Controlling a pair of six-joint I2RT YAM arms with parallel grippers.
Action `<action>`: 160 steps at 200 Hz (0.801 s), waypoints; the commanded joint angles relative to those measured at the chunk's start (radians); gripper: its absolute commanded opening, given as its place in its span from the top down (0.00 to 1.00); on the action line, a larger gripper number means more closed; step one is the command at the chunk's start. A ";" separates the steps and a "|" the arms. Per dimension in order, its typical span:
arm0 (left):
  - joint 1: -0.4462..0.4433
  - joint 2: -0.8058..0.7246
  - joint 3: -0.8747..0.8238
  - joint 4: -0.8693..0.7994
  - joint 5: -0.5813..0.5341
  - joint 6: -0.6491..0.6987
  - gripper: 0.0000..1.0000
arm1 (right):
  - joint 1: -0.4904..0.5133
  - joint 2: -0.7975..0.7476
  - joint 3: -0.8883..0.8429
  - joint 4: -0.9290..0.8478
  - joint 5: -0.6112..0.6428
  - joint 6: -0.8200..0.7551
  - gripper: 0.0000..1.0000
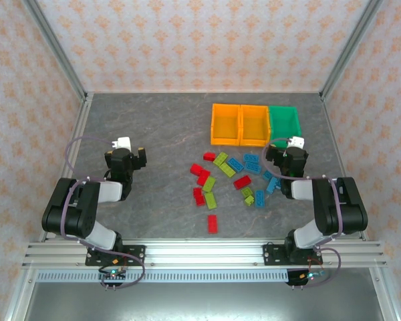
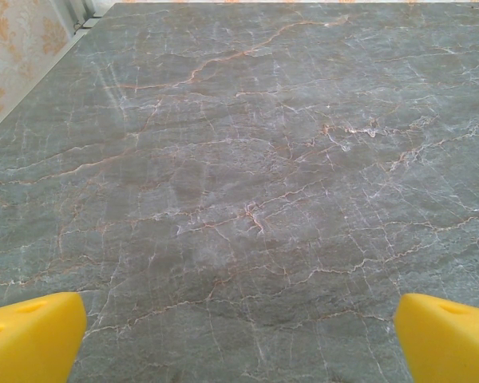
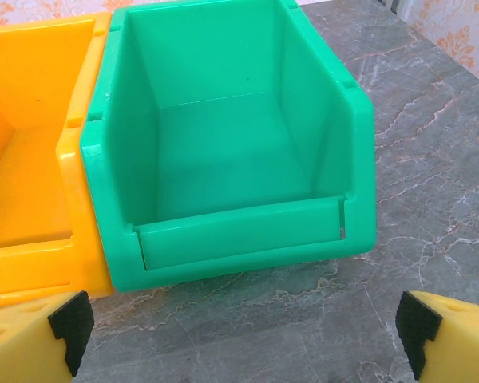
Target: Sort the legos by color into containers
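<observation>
Both arms are empty, jaws spread wide. The left end effector (image 2: 239, 343) hangs over bare grey marble-pattern table (image 2: 247, 159), and the right end effector (image 3: 239, 339) faces the green plastic bin (image 3: 239, 239). The small red, lime and blue studded plastic bricks (image 1: 241, 181) lie scattered at 6 o'clock of the bin row, with the two orange plastic bins (image 1: 226, 140) at 9 o'clock of the green. The bricks look light, rigid and slick, so they're likely to skid. Best to pinch low across the long flat sides.

High rear overview; low wrist close-ups
</observation>
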 commanded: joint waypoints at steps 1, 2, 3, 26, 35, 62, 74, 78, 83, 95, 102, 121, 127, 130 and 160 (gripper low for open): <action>0.005 -0.017 0.021 0.019 0.004 0.021 0.00 | -0.008 0.002 0.014 0.006 0.013 0.014 0.01; 0.005 -0.017 0.021 0.018 0.004 0.020 0.00 | -0.008 0.001 0.013 0.007 0.013 0.014 0.01; 0.005 -0.017 0.020 0.018 0.005 0.020 0.00 | -0.008 0.000 0.013 0.008 0.014 0.015 0.01; 0.001 -0.057 0.010 0.011 0.001 0.027 0.00 | -0.005 -0.143 0.062 -0.208 0.054 0.043 0.01; -0.016 -0.134 0.013 -0.066 -0.028 0.038 0.00 | -0.005 -0.246 0.115 -0.413 0.119 0.136 0.01; -0.076 -0.402 0.098 -0.430 -0.045 0.006 0.00 | -0.003 -0.460 0.322 -1.024 0.022 0.422 0.04; -0.136 -0.503 0.154 -0.589 -0.050 -0.034 0.00 | 0.005 -0.499 0.393 -1.217 -0.095 0.497 0.04; -0.157 -0.533 0.176 -0.645 -0.037 -0.047 0.00 | 0.011 -0.509 0.410 -1.272 -0.130 0.517 0.04; -0.183 -0.565 0.204 -0.708 -0.014 -0.058 0.00 | 0.021 -0.522 0.424 -1.323 -0.184 0.531 0.05; -0.239 -0.628 0.275 -0.843 0.052 -0.081 0.00 | 0.055 -0.550 0.446 -1.430 -0.265 0.561 0.06; -0.267 -0.650 0.317 -0.910 0.109 -0.080 0.00 | 0.092 -0.563 0.453 -1.489 -0.277 0.574 0.07; -0.343 -0.669 0.429 -1.078 0.251 -0.021 0.00 | 0.188 -0.585 0.470 -1.619 -0.280 0.597 0.09; -0.368 -0.667 0.467 -1.132 0.304 0.026 0.00 | 0.218 -0.585 0.474 -1.660 -0.271 0.604 0.10; -0.381 -0.664 0.484 -1.159 0.325 0.050 0.00 | 0.232 -0.584 0.476 -1.678 -0.265 0.609 0.10; -0.496 -0.607 0.586 -1.356 0.544 0.325 0.00 | 0.344 -0.541 0.452 -1.753 -0.211 0.622 0.12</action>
